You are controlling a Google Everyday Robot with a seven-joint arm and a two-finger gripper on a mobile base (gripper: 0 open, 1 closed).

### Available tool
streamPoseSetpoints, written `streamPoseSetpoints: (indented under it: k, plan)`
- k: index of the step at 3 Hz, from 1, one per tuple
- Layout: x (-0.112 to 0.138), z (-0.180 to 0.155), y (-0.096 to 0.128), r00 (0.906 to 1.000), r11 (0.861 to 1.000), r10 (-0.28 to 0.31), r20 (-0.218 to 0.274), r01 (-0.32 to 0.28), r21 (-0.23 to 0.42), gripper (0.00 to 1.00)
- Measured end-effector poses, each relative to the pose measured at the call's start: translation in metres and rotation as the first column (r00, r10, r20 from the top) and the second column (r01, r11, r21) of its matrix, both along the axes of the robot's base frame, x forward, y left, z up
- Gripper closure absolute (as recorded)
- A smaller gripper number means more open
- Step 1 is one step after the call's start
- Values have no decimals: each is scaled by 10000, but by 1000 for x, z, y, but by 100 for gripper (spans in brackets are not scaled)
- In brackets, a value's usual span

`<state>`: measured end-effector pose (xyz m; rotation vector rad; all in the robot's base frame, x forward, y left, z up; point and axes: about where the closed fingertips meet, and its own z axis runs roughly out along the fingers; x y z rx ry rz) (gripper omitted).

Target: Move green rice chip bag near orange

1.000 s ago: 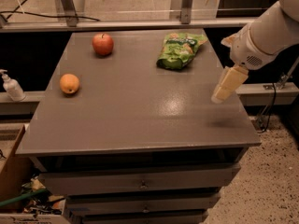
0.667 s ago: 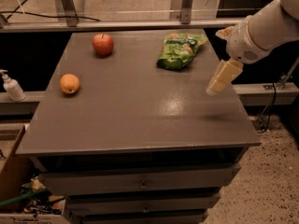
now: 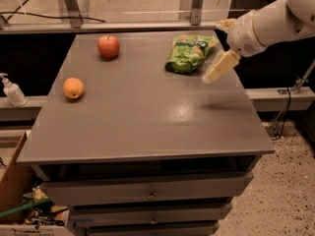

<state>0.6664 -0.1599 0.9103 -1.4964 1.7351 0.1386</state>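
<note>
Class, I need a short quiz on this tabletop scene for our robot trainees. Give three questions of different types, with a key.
1. True or false: the green rice chip bag touches the orange.
2. Which fruit lies nearer the bag? A) the red apple B) the orange C) a banana
3. Fill in: the gripper hangs close beside the bag, over the ____ side of the table as the camera sees it.

Key: 1 false, they lie far apart on the table. 2 A. 3 right.
</note>
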Motion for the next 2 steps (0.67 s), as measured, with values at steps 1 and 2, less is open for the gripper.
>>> streamPoseSetpoints:
  k: [1, 2]
  plan:
    - [27, -5, 10, 9995, 9982, 31, 310, -50, 605, 0]
    - [48, -13, 14, 9977, 9960, -325, 598, 273, 847, 0]
